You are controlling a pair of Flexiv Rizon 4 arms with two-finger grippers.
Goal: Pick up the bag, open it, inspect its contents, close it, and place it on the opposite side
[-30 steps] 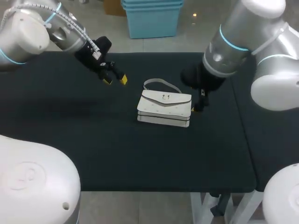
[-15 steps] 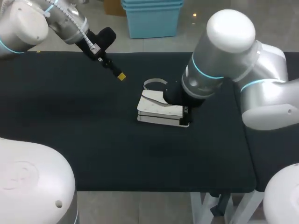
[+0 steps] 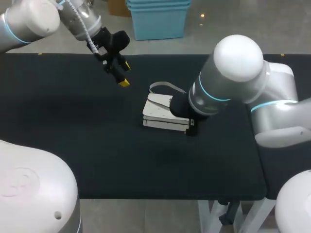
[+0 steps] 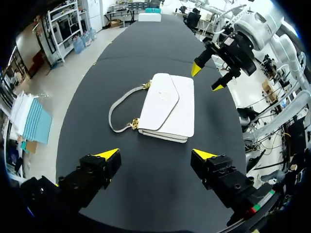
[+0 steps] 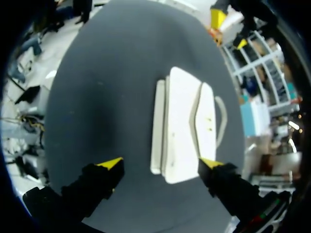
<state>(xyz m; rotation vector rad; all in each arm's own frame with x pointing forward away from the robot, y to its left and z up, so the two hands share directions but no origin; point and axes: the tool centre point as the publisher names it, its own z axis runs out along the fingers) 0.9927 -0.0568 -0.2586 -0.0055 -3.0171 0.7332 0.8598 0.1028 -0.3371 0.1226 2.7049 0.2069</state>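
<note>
From above, the white bag (image 3: 158,110) is lying flat near the middle of the dark table (image 3: 73,141). Its thin strap (image 3: 163,86) is curling out on the far side. The big right arm (image 3: 228,82) is leaning over the bag and covering one end of it. The arm's tip is hiding under it here. The left pincer (image 3: 124,75) is hanging in the air near the bag but not touching it.

From the left wrist, the left pincer (image 4: 155,155) is standing wide with nothing in it. The bag (image 4: 167,107) is lying ahead of it. The flap (image 4: 159,101) is lying shut, so what is inside is not showing. The right pincer (image 4: 206,78) is hanging over the bag's far side, fingers apart.

From the right wrist, the right pincer (image 5: 161,163) is gaping wide just above the bag's (image 5: 182,121) near end, holding nothing. Whether one tip is touching the bag is hard to tell.
</note>
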